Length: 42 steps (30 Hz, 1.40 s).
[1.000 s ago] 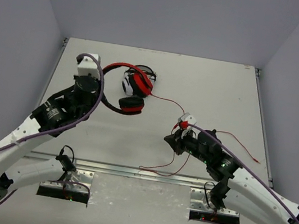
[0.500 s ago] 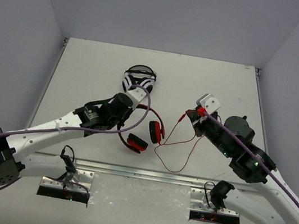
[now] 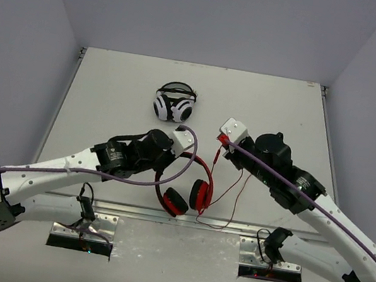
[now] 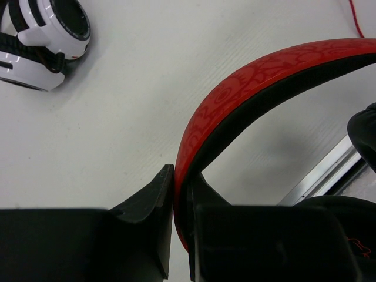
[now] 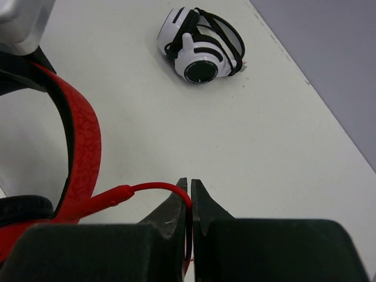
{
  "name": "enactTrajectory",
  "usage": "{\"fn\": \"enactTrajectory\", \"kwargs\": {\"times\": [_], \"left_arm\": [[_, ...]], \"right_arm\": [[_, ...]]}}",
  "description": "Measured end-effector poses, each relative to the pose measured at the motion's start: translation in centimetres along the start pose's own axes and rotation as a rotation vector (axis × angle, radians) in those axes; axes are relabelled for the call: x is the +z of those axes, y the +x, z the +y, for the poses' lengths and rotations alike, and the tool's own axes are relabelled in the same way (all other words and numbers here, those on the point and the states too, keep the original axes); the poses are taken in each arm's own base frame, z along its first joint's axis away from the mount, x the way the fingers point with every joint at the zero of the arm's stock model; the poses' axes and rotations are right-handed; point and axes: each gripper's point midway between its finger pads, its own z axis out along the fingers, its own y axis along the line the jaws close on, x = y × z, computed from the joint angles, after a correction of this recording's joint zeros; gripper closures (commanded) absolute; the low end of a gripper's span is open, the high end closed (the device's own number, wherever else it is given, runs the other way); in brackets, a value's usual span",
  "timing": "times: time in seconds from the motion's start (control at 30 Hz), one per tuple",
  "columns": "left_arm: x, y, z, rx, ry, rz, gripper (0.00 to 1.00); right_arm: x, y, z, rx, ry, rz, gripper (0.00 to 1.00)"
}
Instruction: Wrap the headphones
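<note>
Left gripper [image 4: 179, 183]: jaws clamped on the headphones [image 4: 247, 76], one finger on each face of the headband, nothing else held. The band is a stiff, smooth arc, glossy red outside with a pressed pattern and matte black inside. From above, the arc opens toward the near edge of the table [image 3: 285, 113], with both padded cups [image 3: 175, 202] at its lower end. I cannot tell whether the cups rest on the surface or hang.

Cable [image 3: 238, 192]: thin, red and limp, with slack loops sagging between the cups and my right arm.

Right gripper [image 5: 189, 191]: pinched almost shut on the cable, just behind a thicker moulded sleeve [image 5: 111, 197] that points left at the band.

Judgement: the headphones lie just left of my right gripper, so that hand carries the turns across the band while the left holds steady. The white-and-black headphones [image 3: 174, 103] sit well apart on the far side.
</note>
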Motion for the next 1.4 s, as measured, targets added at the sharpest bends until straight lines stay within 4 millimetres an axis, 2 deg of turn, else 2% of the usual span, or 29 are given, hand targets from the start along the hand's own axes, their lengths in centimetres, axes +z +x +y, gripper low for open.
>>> {"fn": "enactTrajectory", "kwargs": {"times": [0.23, 0.43, 0.53, 0.63, 0.77, 0.9, 1.0, 1.17, 1.3, 1.4], "left_arm": [[-0.6, -0.3, -2.6, 0.03, 0.113, -0.02, 0.99], [-1.4, -1.0, -2.5, 0.021, 0.113, -0.055, 1.0], [-1.9, -1.4, -2.2, 0.011, 0.104, -0.077, 1.0], [-3.0, -2.2, -2.0, -0.004, 0.109, -0.124, 1.0], [-5.1, -3.8, -1.9, -0.036, 0.129, -0.206, 1.0], [-6.7, -6.4, -2.2, -0.094, 0.157, -0.285, 1.0], [-7.7, -8.3, -2.2, -0.154, 0.168, -0.342, 1.0], [-9.1, -10.9, -2.1, -0.245, 0.185, -0.425, 1.0], [-10.3, -12.7, -1.7, -0.318, 0.193, -0.497, 1.0], [-11.1, -13.8, -1.5, -0.372, 0.2, -0.547, 1.0]], "right_arm": [[1.7, 0.7, -0.7, -0.04, 0.021, 0.049, 0.99], [2.8, 3.2, -3.2, 0.05, 0.097, 0.142, 0.99], [3.3, 4.1, -3.5, 0.096, 0.108, 0.166, 0.99], [3.5, 3.8, -2.3, 0.139, 0.051, 0.111, 0.99], [3.2, 2.4, 1.0, 0.207, -0.099, -0.041, 0.99], [3.0, 1.1, 4.2, 0.287, -0.246, -0.183, 0.96], [3.2, 0.4, 5.7, 0.343, -0.321, -0.259, 0.94], [2.9, -1.9, 6.7, 0.405, -0.395, -0.395, 0.94], [2.4, -4.0, 6.7, 0.438, -0.428, -0.501, 0.87], [2.4, -4.6, 6.8, 0.465, -0.451, -0.552, 0.88]]}}
